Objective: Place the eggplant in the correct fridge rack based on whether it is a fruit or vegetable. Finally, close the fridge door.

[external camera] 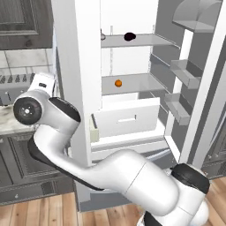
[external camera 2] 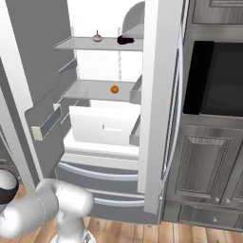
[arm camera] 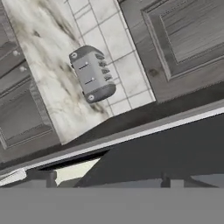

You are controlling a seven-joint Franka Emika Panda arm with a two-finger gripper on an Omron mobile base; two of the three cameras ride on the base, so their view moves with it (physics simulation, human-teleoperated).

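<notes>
- Fridge (external camera: 77,66) stands open; both doors swung out, interior lit white.
- Right-hand door (external camera: 194,88) carries grey door bins (external camera: 183,73) stacked along its inner face, at 3 o'clock of the shelves in the left base view.
- Robot arm (external camera: 119,174) bends up from the lower right of the left base view; its elbow sits at 9 o'clock of the fridge, in front of the counter (arm camera: 48,57).
- White drawer (external camera: 128,117) sits below the shelves, pulled partly out.
- Upper fridge rack (external camera: 141,40) holds the eggplant (external camera: 129,36), resting directly on the glass.
- Lower shelf (external camera: 137,83) holds a small orange ball (external camera: 118,83), at 6 o'clock of the eggplant, well apart.
- Toaster (arm camera: 92,73) stands on the marbled counter, seen in the hand view at 11 o'clock.
- Gripper: both fingertips visible, set wide apart.
</notes>
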